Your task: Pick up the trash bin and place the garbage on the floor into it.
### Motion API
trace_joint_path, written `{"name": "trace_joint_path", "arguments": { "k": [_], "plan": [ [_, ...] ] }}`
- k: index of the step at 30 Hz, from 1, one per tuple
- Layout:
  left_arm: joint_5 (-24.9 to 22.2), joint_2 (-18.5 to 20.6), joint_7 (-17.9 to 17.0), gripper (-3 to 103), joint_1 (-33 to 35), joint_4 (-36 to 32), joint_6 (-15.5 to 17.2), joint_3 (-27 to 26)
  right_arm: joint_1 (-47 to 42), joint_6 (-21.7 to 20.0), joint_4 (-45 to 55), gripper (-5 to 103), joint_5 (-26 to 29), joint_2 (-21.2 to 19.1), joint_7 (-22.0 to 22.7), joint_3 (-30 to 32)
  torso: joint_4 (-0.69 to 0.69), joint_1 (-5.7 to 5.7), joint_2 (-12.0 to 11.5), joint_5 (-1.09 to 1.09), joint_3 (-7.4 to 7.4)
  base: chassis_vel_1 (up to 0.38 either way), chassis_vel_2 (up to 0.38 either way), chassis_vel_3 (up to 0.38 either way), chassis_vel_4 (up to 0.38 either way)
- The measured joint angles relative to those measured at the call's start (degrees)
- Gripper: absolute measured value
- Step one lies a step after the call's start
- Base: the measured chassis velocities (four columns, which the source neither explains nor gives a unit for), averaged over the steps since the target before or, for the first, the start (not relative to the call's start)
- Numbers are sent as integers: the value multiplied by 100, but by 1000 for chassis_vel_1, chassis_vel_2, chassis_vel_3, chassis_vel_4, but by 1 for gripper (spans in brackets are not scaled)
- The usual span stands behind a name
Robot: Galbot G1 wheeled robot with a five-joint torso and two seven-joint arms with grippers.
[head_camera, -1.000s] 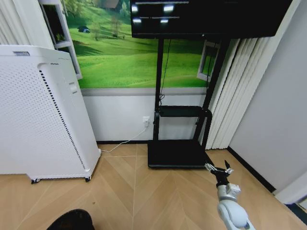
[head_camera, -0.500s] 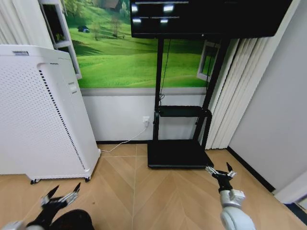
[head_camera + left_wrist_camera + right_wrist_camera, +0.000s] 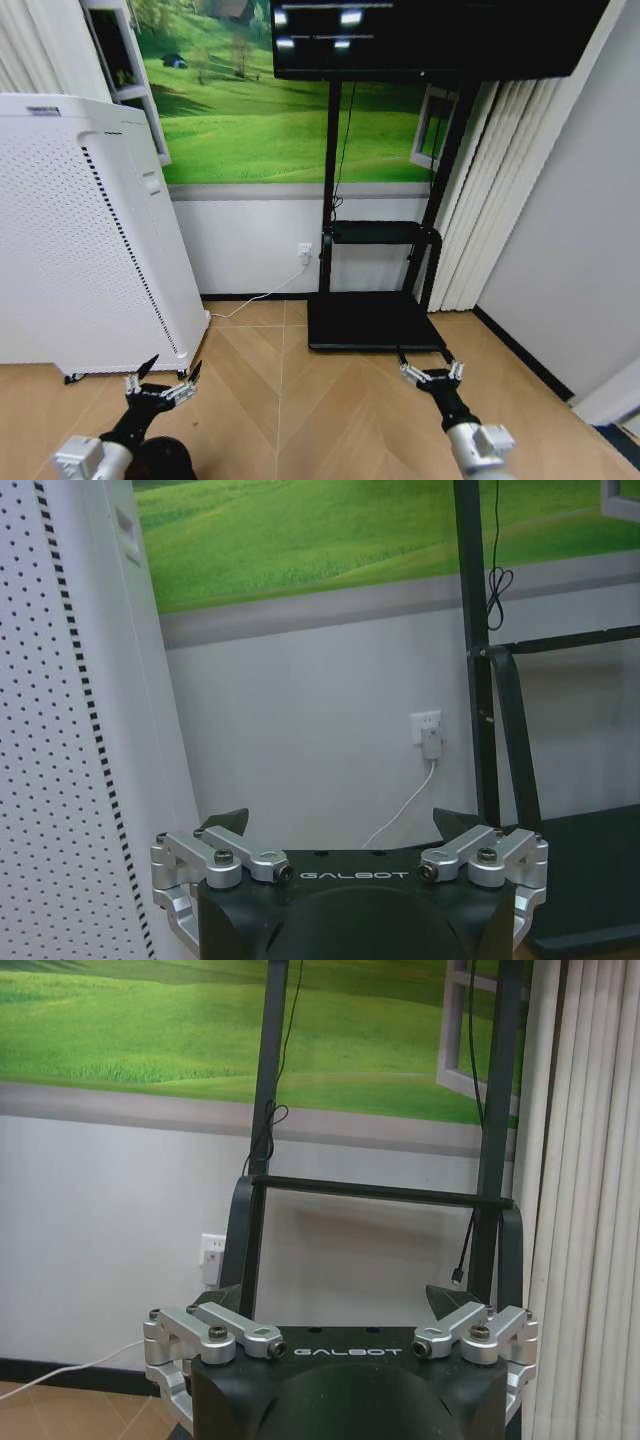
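Both the left pincer (image 3: 160, 387) and right pincer (image 3: 432, 374) hover wide open and empty, risking knocking the trash bin (image 3: 163, 460) below over.

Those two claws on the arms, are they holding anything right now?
Left gripper: open, holding nothing.
Right gripper: open, holding nothing.

Chevron parquet floor (image 3: 300, 400): white air purifier (image 3: 80, 240) on casters left, black TV stand base (image 3: 370, 322) by wall.
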Motion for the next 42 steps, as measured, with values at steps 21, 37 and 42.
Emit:
{"name": "trace_joint_path", "arguments": {
  "k": [21, 37, 42],
  "plan": [
    [-46, -204, -87, 100, 49, -191, -70, 16, -68, -226, 295, 100, -1, 10, 275, 130, 0, 0, 0, -1, 0, 0, 0, 0, 0],
    [-54, -206, -91, 100, 54, -192, -61, 10, -60, -227, 284, 100, 5, 9, 279, 130, 0, -4, -16, -1, -12, 0, 0, 0, 0],
    [-54, -206, -91, 100, 54, -191, -59, 10, -60, -226, 281, 100, 6, 9, 280, 129, 0, -9, -77, -1, -67, 0, 0, 0, 0]
  ]
}}
